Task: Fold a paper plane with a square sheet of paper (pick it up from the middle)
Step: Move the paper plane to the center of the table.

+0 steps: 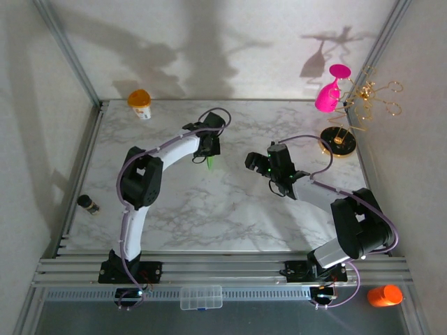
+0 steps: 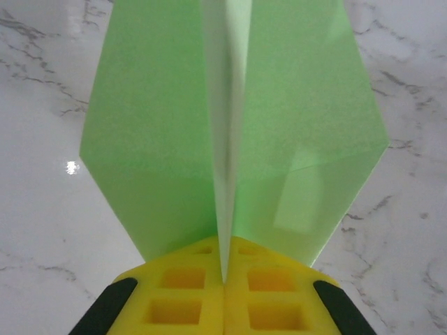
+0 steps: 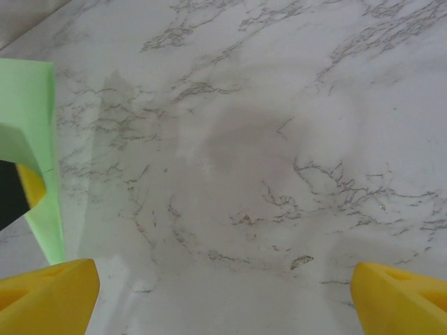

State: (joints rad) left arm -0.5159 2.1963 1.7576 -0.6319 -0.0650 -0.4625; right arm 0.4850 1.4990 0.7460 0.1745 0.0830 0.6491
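From above, your left claw [image 1: 209,152] pinches the paper plane [image 1: 211,162], its green point hanging just past the tips. The right claw [image 1: 250,162] stands apart across bare marble tabletop [image 1: 230,209]. On the left wrist, yellow fingers [image 2: 181,286] are clamped on the centre ridge, likely to hold the fold, and the wings splay ahead. On the right wrist, the jaws gape empty, with the paper off their left and open marble ahead.
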